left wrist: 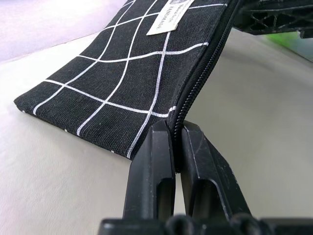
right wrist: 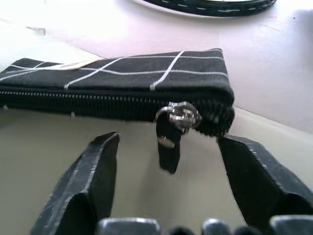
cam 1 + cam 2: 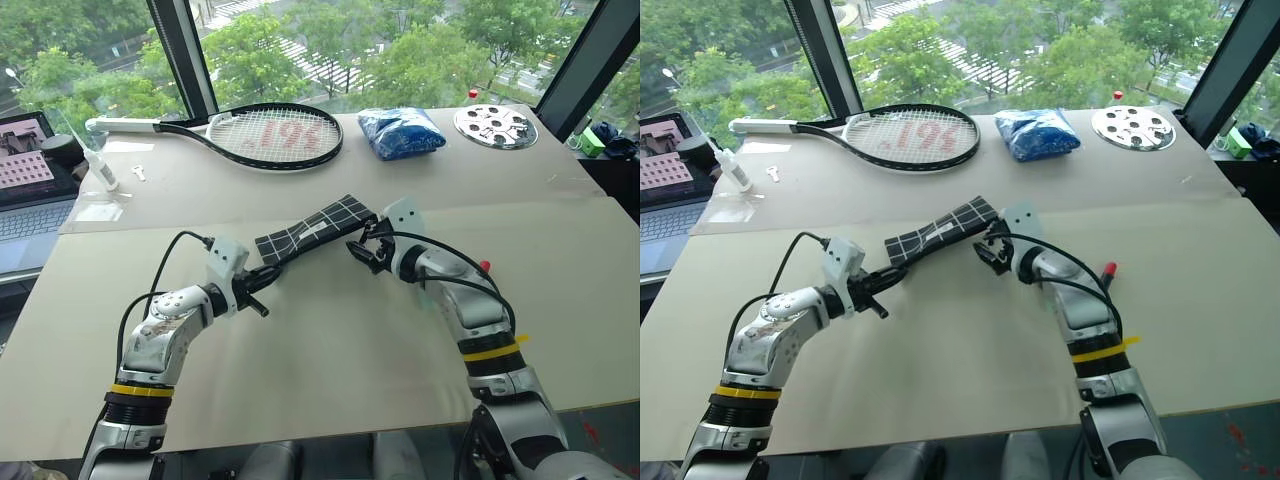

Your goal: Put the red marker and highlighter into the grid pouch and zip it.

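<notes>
The wide beige counter [image 3: 330, 360] carries everything, and well back on it lie a black-framed tennis racket with white strings [image 3: 255, 135], a wrinkled blue bag [image 3: 400, 132] and a round perforated metal disc [image 3: 495, 125], none of them part of the job in hand. In the middle, the grid pouch [image 3: 315, 228], a flat black fabric case crossed by thin white lines, is held off the counter between the two arms, its zipper edge turned toward the robot, which looks meant to keep the zip taut and reachable. The left tool [image 1: 176, 142] is pinched tight on the pouch's near end, right at the end of the zipper seam, the left forearm lying low and reaching forward and inward. The right tool [image 2: 168, 161] comes in from the other side, its forearm angled inward and slightly down; its two fingers stand apart with nothing gripped, straddling the short black zipper pull [image 2: 168, 147] that hangs from the silver slider at the pouch's far end. The next move appears to be closing on that pull. The red marker [image 3: 485, 266] peeps out beside the right forearm, and a pale green patch below that arm may be the highlighter [image 3: 428, 297], so neither seems to be in the pouch yet.
</notes>
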Available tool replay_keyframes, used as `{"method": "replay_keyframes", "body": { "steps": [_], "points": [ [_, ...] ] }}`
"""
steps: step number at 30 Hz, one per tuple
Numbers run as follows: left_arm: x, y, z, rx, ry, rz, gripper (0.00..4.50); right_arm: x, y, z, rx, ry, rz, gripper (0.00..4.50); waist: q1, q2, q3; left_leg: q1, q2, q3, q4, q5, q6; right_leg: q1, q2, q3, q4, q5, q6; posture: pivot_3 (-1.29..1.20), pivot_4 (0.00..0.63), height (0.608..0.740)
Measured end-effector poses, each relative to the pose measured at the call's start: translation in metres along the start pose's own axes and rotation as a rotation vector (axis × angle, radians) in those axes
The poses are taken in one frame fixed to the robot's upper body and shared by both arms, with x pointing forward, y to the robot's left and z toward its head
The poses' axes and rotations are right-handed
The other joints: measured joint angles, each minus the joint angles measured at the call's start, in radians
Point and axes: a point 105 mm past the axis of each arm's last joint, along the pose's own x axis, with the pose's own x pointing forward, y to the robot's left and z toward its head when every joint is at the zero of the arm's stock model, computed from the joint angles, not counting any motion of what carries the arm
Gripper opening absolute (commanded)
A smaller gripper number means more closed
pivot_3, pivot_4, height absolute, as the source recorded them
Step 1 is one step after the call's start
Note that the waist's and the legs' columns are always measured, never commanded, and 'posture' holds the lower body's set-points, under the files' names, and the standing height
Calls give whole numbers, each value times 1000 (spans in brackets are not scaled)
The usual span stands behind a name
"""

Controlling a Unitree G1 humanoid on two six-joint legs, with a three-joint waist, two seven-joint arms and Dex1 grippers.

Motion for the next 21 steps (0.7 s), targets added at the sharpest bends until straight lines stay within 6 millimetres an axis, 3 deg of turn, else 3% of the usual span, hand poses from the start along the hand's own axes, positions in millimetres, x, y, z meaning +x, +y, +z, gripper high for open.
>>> {"method": "replay_keyframes", "body": {
  "steps": [7, 15, 21],
  "points": [
    [0, 0, -1, 4, 6, 4, 0, 3, 14, -1, -13, 2, 77, 37, -6, 0, 0, 0, 0, 0, 0, 0, 0, 0, 0, 0, 0, 0, 0, 0, 150, 740],
    [0, 1, -1, 5, 6, 12, 0, 7, 20, -4, -96, 27, 55, 37, -14, 0, 0, 0, 0, 0, 0, 0, 0, 0, 0, 0, 0, 0, 0, 0, 150, 740],
    [1, 1, -1, 4, 5, 13, 0, 20, 49, 2, -208, 26, 112, 37, -22, 0, 0, 0, 0, 0, 0, 0, 0, 0, 0, 0, 1, 0, 0, 0, 150, 740]
  ]
}}
